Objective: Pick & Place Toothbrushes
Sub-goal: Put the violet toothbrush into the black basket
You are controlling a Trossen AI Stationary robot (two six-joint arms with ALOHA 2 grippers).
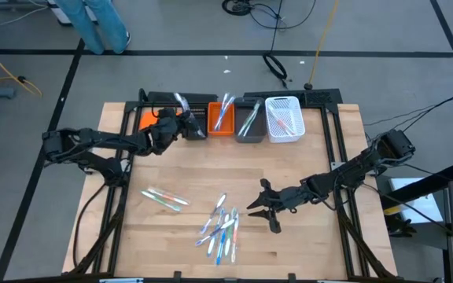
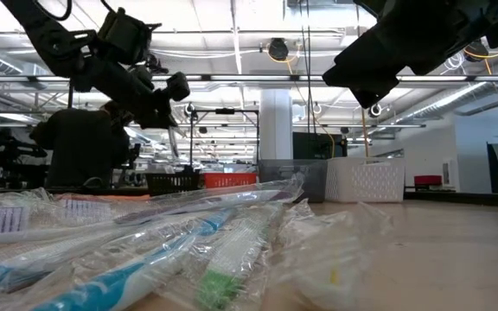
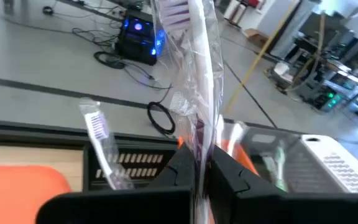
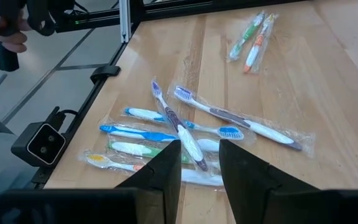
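My left gripper (image 1: 184, 119) hovers over the row of bins at the table's far edge, shut on a clear-wrapped toothbrush (image 3: 194, 74). Another wrapped toothbrush (image 3: 101, 146) stands in the black bin (image 3: 135, 167) below it. My right gripper (image 4: 199, 167) is open and hangs above the table, just right of a loose pile of several wrapped toothbrushes (image 4: 179, 134), also seen as the pile (image 1: 220, 224). Two more wrapped toothbrushes (image 1: 164, 198) lie flat to the left of the pile. Others stand in the orange bin (image 1: 222, 118), grey bin (image 1: 249, 122) and white bin (image 1: 284, 119). My left gripper pinches the wrapped toothbrush between its two fingers (image 3: 229, 177) on the handle part (image 3: 199, 146), wrapper and all. The brush runs along the fingers and sticks out past their tips, bristle end (image 3: 174, 12) farthest out. It is lifted clear of the bins.
A flat orange thing (image 1: 149, 119) lies left of the black bin. Black frame rails (image 1: 333, 157) run along the table's left, right and far sides. Bare wood (image 1: 305, 236) lies right of the pile. A person's hand (image 4: 8, 37) shows beyond the table.
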